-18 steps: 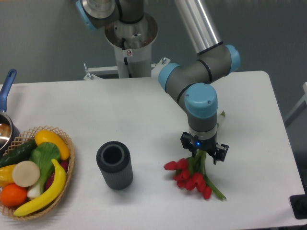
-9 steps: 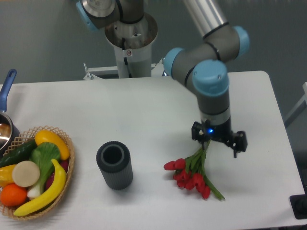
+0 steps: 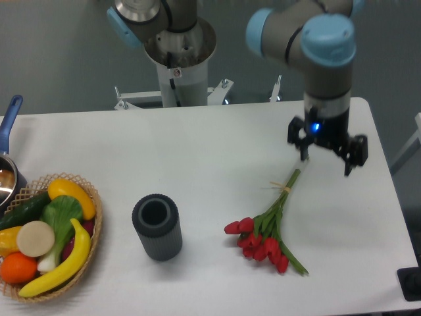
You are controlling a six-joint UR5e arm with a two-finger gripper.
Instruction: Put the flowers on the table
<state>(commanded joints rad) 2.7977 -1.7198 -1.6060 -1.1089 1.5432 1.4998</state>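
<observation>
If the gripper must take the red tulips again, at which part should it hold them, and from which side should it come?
Probably the tied stems, from straight above. The flowers lie flat on the table, stems gathered into a thin bundle pointing toward the open gripper, so fingers can close across it. The red heads spread wide and look fragile.

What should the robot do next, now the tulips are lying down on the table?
Probably just lift the pincer a bit higher and away. The flowers lie flat on the table, the pincer is open with nothing in it, and it hangs above the stem ends, so nothing seems left to place.
</observation>
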